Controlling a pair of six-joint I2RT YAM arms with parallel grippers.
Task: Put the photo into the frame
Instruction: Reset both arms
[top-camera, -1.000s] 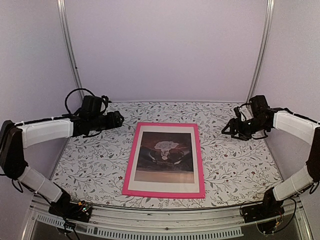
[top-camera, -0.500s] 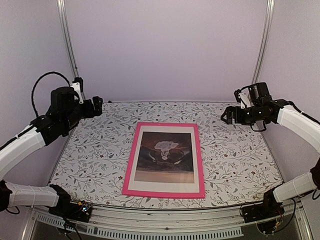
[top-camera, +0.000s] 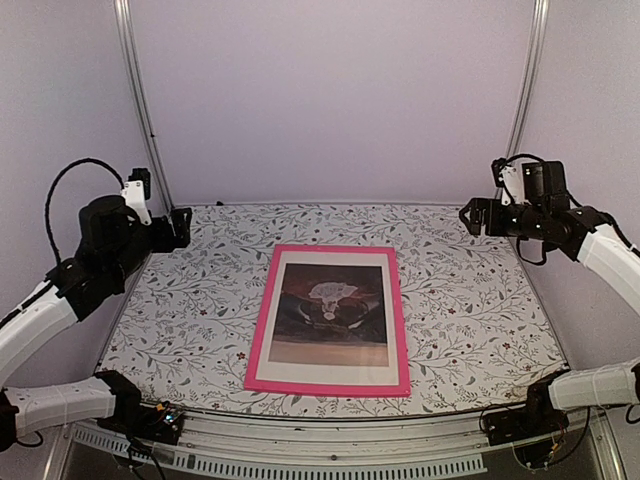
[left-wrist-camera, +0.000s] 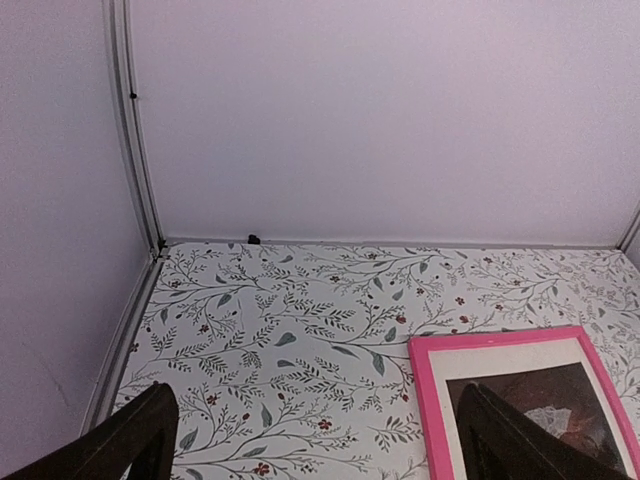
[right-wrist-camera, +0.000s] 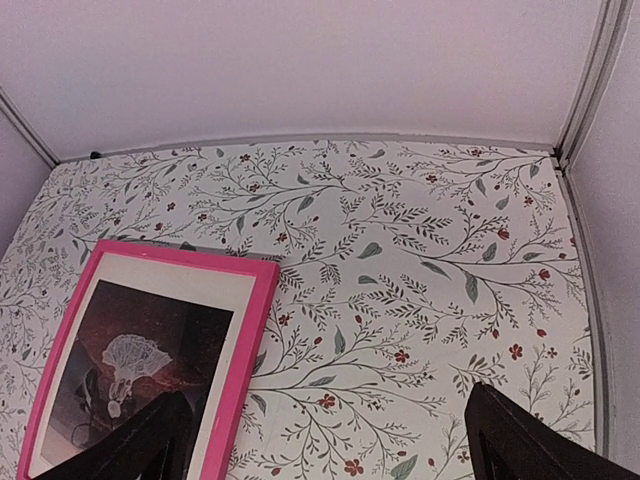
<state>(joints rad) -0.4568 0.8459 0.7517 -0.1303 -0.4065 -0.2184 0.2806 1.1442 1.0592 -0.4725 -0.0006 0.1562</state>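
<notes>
Photo (top-camera: 331, 304) lies flat inside frame (top-camera: 257, 345), mid-table (top-camera: 470, 320), long side running near-to-far. Dark reddish-brown print w/ pale figure in the middle and a lighter band at its near edge. Pale border (top-camera: 330, 376) shows all round betw. print and pink rim (widest at the near end). Frame sits flat on the floral surface, near end close to the table's front edge.

My left gripper (top-camera: 180, 228): raised over far-left corner of table, well apart from frame. Fingers (left-wrist-camera: 130, 440) spread wide in wrist view, nothing betw. them, so jaws agape and empty. That cam has the frame's far-left corner at lower right.

My right gripper (top-camera: 470, 217): raised over far-right part of table, also well apart from frame. Fingers (right-wrist-camera: 520, 445) wide apart, nothing held. Its cam has the frame's far-right corner and part of the print at lower left.

Neither gripper touches photo, frame or table.

Surroundings: plain lilac walls (top-camera: 330, 100), metal rails (top-camera: 135, 100) at rear corners.
</notes>
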